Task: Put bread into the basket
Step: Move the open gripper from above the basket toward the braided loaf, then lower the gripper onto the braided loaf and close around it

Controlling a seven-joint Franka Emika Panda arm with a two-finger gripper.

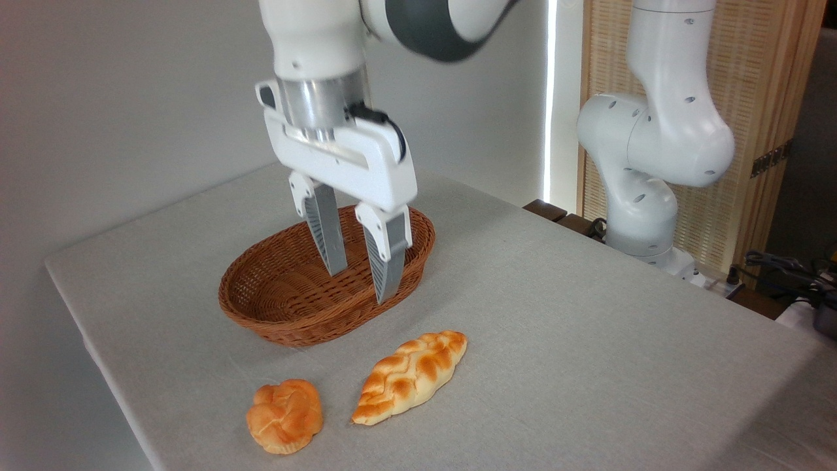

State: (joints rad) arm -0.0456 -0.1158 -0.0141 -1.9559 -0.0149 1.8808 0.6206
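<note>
The bread [410,377], a long braided loaf with a golden-orange crust, lies on the grey tablecloth in front of the basket. The basket [288,314] is an oval brown wicker one with low sides, holding nothing that I can see. My gripper [359,285] hangs over the basket's right half, fingers pointing down and open with nothing between them. Its fingertips sit up and left of the loaf in the picture, apart from it.
A small round knotted bun [285,416] rests left of the loaf near the table's front edge. The arm's white base [647,163] stands at the back right beside a slatted wooden panel, with cables at the far right.
</note>
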